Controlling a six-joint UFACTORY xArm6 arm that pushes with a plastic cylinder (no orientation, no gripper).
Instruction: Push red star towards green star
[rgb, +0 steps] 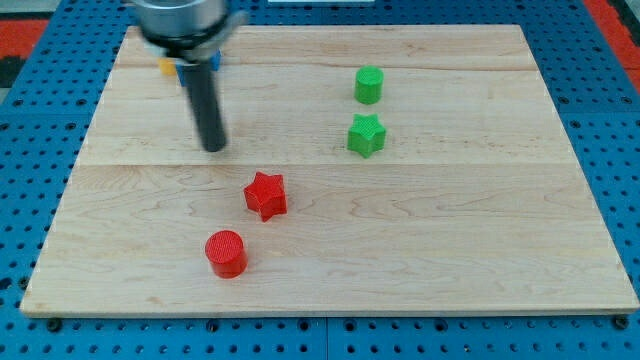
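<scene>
You are seeing my tip (214, 148) touching nothing, sitting up-left of the red star (266, 194) lying mid-board toward the bottom edge; light and rigid, likely sliding easily, it is wanting contact on its lower-left points toward the green star (366, 135).

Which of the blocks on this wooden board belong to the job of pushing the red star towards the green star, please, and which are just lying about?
Part of the job:
- red star-shaped block
- green star-shaped block
- my tip, up and to the view's left of the red star, not touching it

Just lying about:
- red cylinder block
- green cylinder-like block
- yellow block, mostly hidden behind the rod
</scene>
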